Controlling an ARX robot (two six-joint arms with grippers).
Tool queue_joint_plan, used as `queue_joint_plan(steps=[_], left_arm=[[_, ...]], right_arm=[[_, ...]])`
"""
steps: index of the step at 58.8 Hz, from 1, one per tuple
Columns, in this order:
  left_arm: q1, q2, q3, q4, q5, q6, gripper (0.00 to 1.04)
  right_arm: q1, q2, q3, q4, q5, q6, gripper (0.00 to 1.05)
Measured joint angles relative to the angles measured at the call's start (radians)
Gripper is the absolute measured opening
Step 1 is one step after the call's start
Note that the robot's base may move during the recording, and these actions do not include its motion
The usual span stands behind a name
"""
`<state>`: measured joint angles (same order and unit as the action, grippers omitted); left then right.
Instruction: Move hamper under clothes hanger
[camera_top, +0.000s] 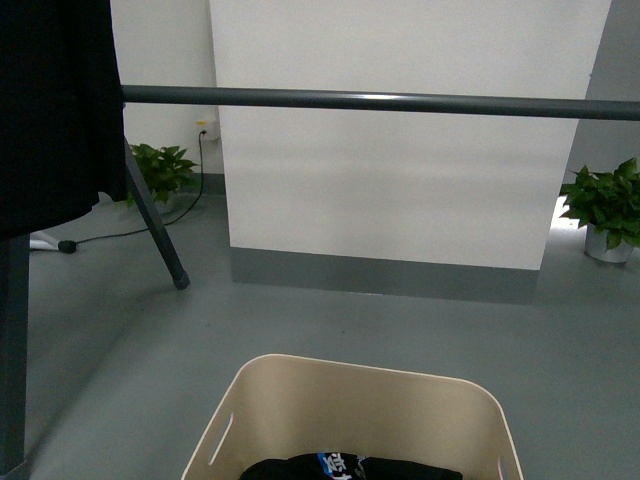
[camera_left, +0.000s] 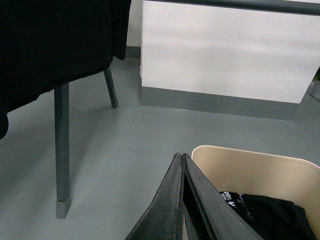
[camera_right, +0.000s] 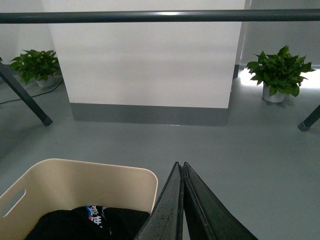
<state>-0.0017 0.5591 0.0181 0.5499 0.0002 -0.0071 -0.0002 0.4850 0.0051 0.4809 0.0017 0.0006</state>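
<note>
The beige hamper (camera_top: 350, 400) stands on the grey floor at the bottom middle of the front view, with dark clothing (camera_top: 350, 467) inside. It also shows in the left wrist view (camera_left: 260, 170) and the right wrist view (camera_right: 75, 182). The clothes hanger's dark grey bar (camera_top: 380, 101) runs across above and beyond the hamper, with an angled leg (camera_top: 155, 225) at the left. My left gripper (camera_left: 181, 156) is shut and empty beside the hamper's left side. My right gripper (camera_right: 180, 164) is shut and empty beside its right side. Neither gripper shows in the front view.
A black garment (camera_top: 55, 110) hangs at the bar's left end. A white wall block with a grey base (camera_top: 385, 275) stands behind the rack. Potted plants sit at the back left (camera_top: 160, 170) and back right (camera_top: 605, 205). A cable (camera_top: 100, 238) lies on the floor.
</note>
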Motion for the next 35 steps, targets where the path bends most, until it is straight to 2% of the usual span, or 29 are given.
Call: queue_joint_plan(steps=[35], left_arm=[[0.000,-0.269,0.000,-0.256,0.000,0.000,0.03]], right_arm=[[0.000,-0.236,0.000,-0.228,0.000,0.000,0.02]])
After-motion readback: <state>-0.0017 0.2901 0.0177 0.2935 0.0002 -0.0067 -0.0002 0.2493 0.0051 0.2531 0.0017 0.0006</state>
